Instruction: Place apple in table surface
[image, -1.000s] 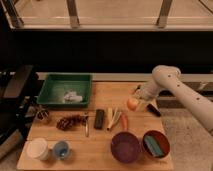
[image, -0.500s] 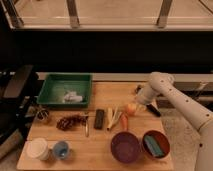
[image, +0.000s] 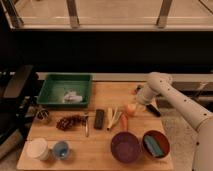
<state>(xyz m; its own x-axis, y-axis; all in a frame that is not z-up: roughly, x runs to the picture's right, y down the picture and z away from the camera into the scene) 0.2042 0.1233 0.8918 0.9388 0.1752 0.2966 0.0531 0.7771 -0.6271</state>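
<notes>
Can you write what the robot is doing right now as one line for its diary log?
step: releasing apple | hand: at apple, right side of table surface | apple: low, beside carrot | next: probably move away from the apple

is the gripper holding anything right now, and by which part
It looks like the gripper is letting go of the apple, open at its upper right side, low over the table surface next to the carrot. The exact contact is too blurred to confirm.

Light-brown wooden plank tabletop (image: 100, 150) carries all items. Green rectangular tray (image: 55, 90) sits rear left. Small round yellow-orange apple (image: 130, 109) lies right of centre, with the white arm's gripper (image: 137, 105) at it. Orange carrot (image: 124, 121) lies just before the apple. Purple bowl (image: 125, 147) sits front, red bowl (image: 155, 144) to its right.
</notes>
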